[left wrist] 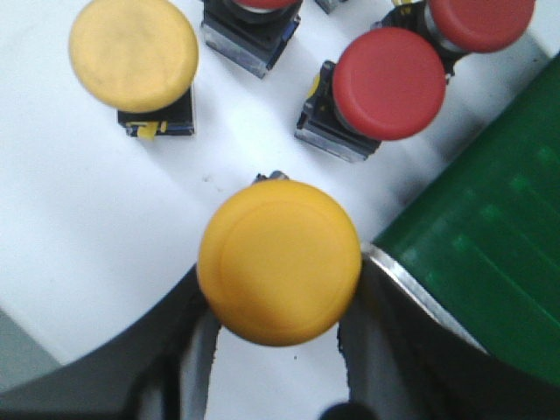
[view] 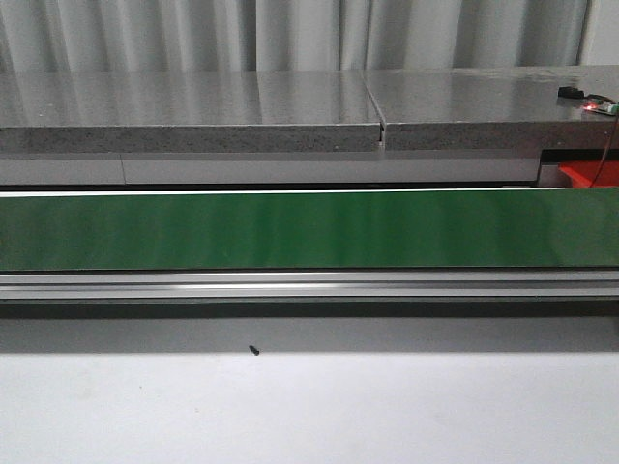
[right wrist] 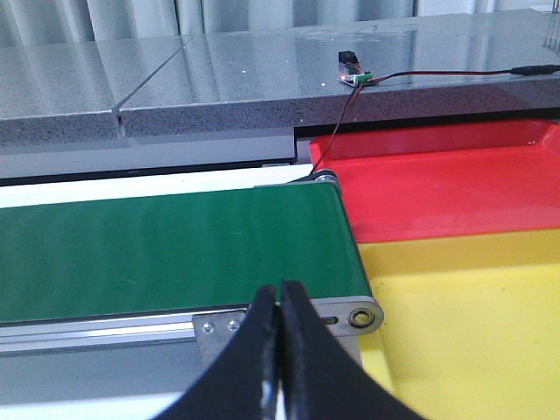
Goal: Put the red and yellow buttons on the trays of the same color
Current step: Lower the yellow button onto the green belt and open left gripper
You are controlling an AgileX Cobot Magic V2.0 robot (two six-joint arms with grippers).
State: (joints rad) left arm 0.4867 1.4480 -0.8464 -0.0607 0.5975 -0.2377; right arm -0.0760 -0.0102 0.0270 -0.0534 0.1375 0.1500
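A: Which step is this?
B: A pick, likely. The left gripper (left wrist: 278, 367) has its fingers on either side of a yellow button (left wrist: 278, 261) on the white table (left wrist: 79, 227); they pinch it. Next comes the green belt (left wrist: 490, 271).
A: The other arm?
B: The right gripper (right wrist: 280, 350) is pressed closed, empty. Beyond lie the yellow tray (right wrist: 464, 315) and red tray (right wrist: 446, 184), both bare.
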